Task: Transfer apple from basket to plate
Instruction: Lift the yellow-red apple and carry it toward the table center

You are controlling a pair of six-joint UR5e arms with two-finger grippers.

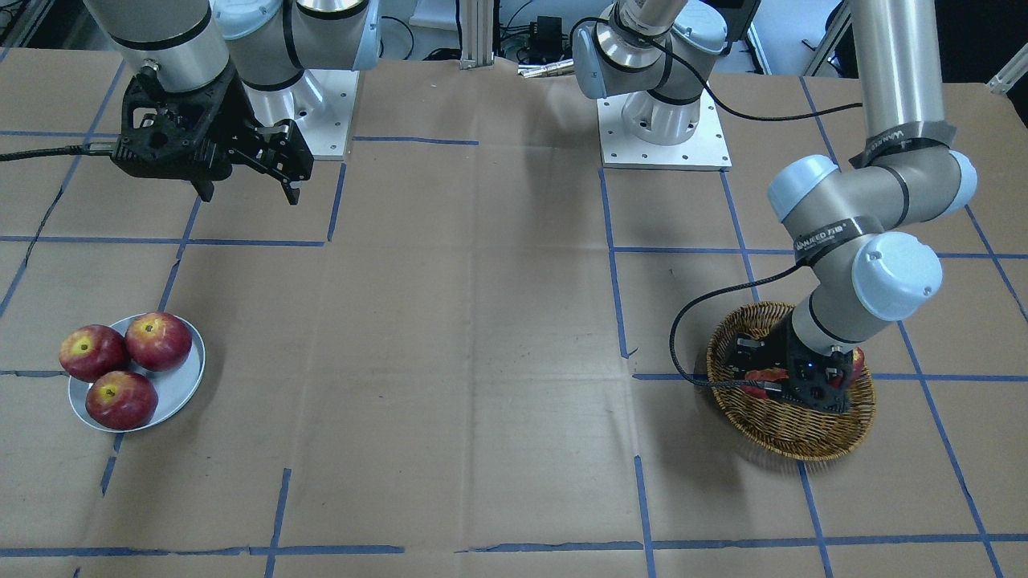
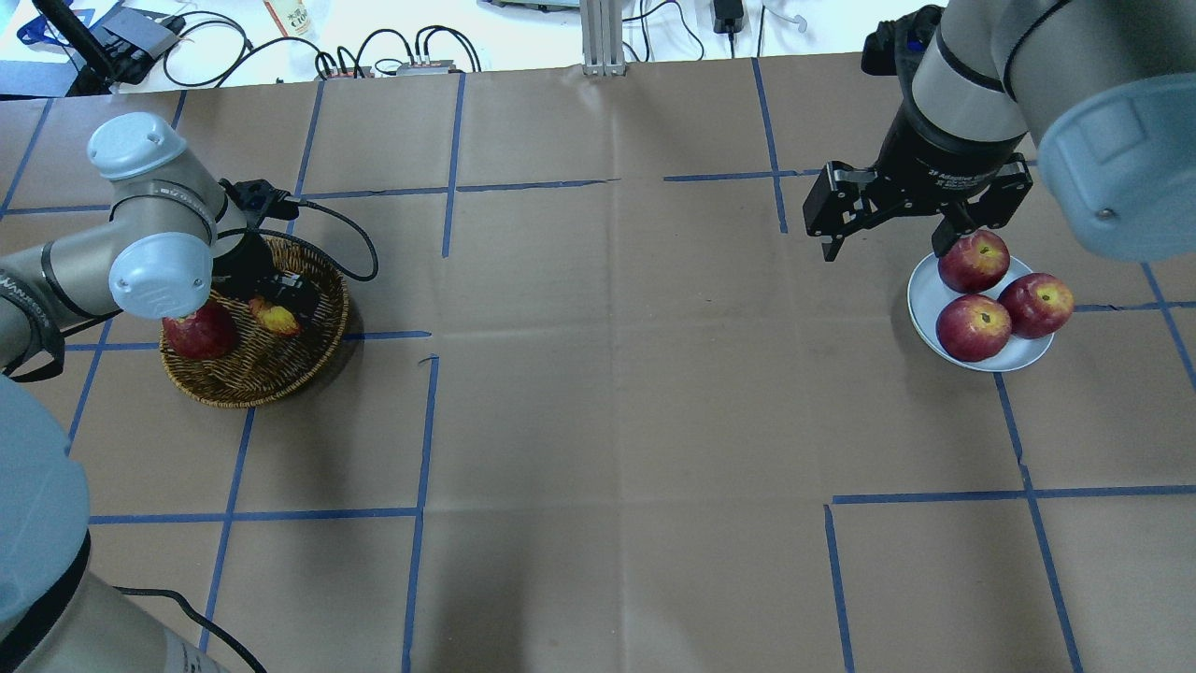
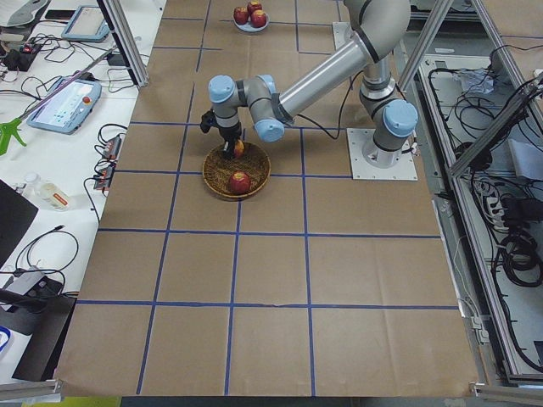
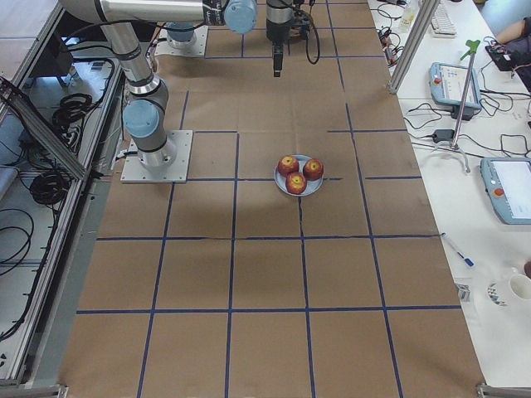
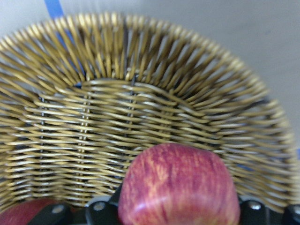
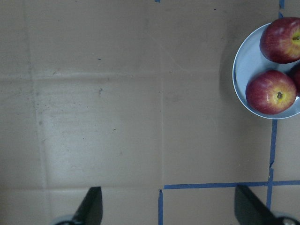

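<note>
The apple, orange-red with a yellow patch, lies in the wicker basket at the table's left. My left gripper reaches down into the basket and is shut on the apple. In the left wrist view the apple fills the space between the finger bases and hides the fingertips. The pale grey-blue plate sits at the far right with three dark red apples on it. My right gripper is open and empty, and hangs above the table just left of the plate's far edge.
A dark red apple also lies in the basket, partly under my left arm's wrist. The three apples on the plate cover most of it. Brown paper with blue tape lines covers the table between basket and plate.
</note>
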